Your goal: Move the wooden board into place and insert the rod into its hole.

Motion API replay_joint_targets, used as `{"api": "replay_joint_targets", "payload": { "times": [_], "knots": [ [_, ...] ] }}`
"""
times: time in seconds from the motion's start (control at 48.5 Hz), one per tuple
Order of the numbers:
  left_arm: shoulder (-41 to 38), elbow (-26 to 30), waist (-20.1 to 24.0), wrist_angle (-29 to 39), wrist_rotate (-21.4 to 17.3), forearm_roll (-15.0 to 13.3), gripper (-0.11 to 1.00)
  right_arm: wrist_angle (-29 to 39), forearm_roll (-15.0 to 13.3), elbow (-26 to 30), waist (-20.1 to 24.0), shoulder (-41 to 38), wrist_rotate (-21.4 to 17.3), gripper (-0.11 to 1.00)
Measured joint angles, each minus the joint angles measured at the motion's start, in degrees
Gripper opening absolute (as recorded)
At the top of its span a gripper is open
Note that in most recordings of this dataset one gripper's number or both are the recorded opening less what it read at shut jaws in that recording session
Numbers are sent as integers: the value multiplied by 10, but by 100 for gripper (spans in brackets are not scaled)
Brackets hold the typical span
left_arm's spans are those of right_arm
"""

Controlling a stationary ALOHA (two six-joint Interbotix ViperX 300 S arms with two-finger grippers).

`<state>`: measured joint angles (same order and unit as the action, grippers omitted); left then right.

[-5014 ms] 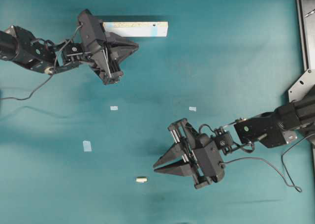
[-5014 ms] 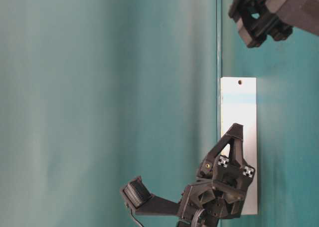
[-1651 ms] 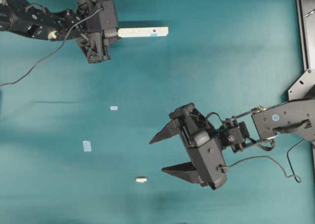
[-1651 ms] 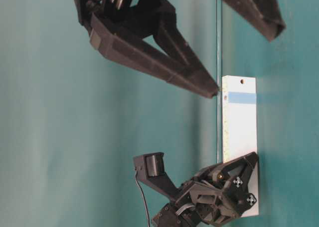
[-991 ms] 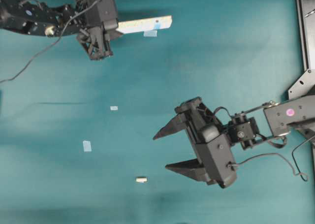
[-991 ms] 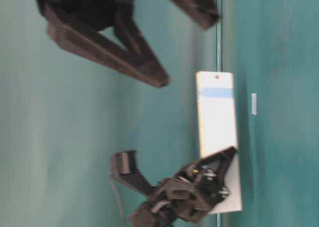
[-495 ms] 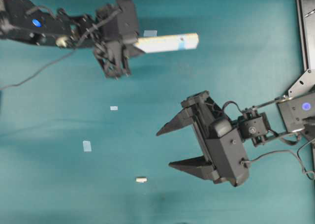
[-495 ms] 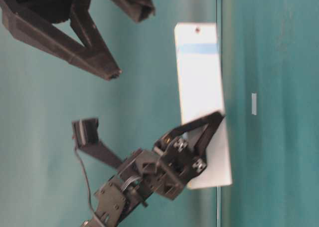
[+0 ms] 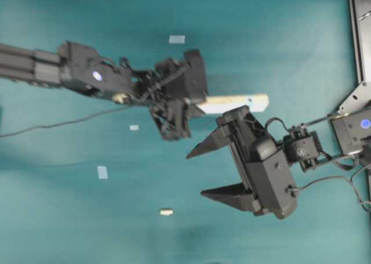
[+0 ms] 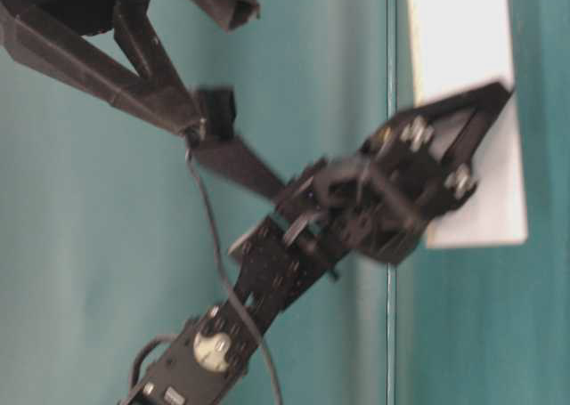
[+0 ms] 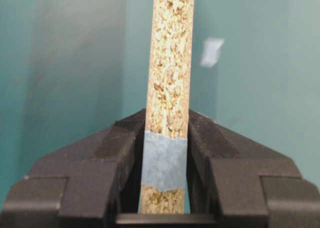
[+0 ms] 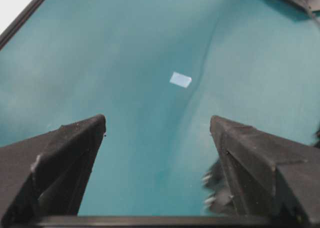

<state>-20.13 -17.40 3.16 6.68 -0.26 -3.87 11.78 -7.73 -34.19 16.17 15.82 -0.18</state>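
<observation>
Your left claw (image 9: 194, 104) is clamped on one end of the wooden board (image 9: 235, 103), w/ the board's speckled edge (image 11: 169, 57) squeezed between both fingers (image 11: 125, 148) in the left wrist view, right at a strip of blue tape (image 11: 164, 160). The board is up off the bench (image 9: 69, 217) near mid-scene in the overhead view, its free end sticking out toward the right arm. Your right claw (image 9: 214, 171) is spread wide, gripping nothing, just below the board's free end. The rod (image 9: 166, 212) lies on the bench low in the overhead view, well apart from both claws. Can make out the hole near the board's free end. Small blue tape squares (image 9: 177, 39) dot the bench.
</observation>
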Motion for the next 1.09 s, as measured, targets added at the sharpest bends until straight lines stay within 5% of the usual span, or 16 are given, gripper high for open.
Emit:
{"api": "replay_joint_targets", "payload": {
  "times": [0.495,1.094],
  "knots": [
    [-84,102,-21,-1,4,0,22,-1,0,0,0,0,0,99],
    [-116,142,-21,-1,4,0,22,-1,0,0,0,0,0,99]
  ]
}}
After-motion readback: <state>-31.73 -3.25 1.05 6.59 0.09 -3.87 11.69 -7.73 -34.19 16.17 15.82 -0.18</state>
